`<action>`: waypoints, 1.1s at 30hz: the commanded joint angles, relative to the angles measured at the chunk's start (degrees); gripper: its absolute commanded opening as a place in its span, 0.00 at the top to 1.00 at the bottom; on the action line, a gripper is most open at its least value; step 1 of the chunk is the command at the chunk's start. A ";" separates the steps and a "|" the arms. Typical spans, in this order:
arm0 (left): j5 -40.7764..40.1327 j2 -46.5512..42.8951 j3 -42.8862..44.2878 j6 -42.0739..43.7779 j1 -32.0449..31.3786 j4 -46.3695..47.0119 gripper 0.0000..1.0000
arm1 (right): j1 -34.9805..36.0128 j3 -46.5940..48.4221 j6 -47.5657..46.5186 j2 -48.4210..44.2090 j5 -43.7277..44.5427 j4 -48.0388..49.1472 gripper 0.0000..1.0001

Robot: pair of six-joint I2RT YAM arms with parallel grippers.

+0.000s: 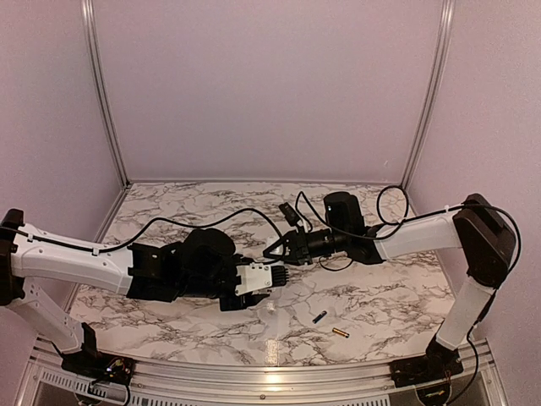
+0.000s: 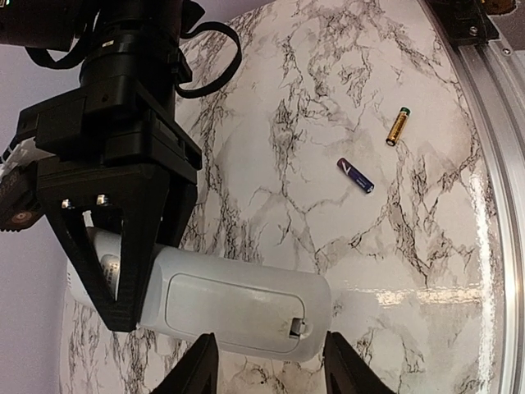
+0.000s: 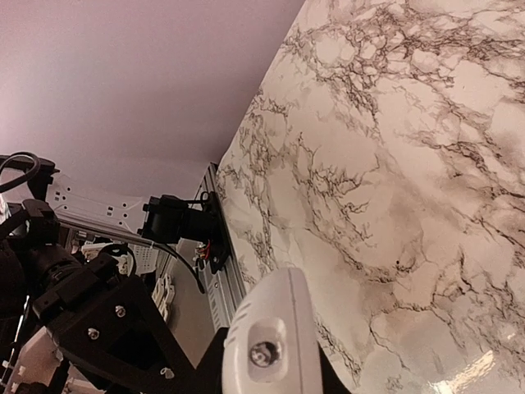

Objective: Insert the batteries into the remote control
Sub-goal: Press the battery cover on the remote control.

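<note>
1. The left jaws are closing on the remote control [image 2: 238, 308], not yet gripping it; the right jaws clamp one end of it.
2. The dark blue battery [image 2: 355, 176] and the gold battery [image 2: 399, 125] lie near each other on the desk [image 2: 312, 98], well apart from the remote control.

Lab booth (aluminium-framed walls [image 1: 262, 85])
</note>
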 commanded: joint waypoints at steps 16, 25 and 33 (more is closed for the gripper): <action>-4.78 4.95 4.58 3.20 -0.58 -3.62 0.62 | 0.96 0.47 1.98 0.19 -2.15 3.54 1.00; -9.89 5.60 3.87 5.31 -0.57 -2.13 0.66 | 1.63 0.20 2.99 0.50 -3.73 4.71 1.00; -12.79 4.97 3.29 6.12 -0.58 0.12 0.68 | 2.00 0.18 3.61 1.06 -4.14 5.27 1.00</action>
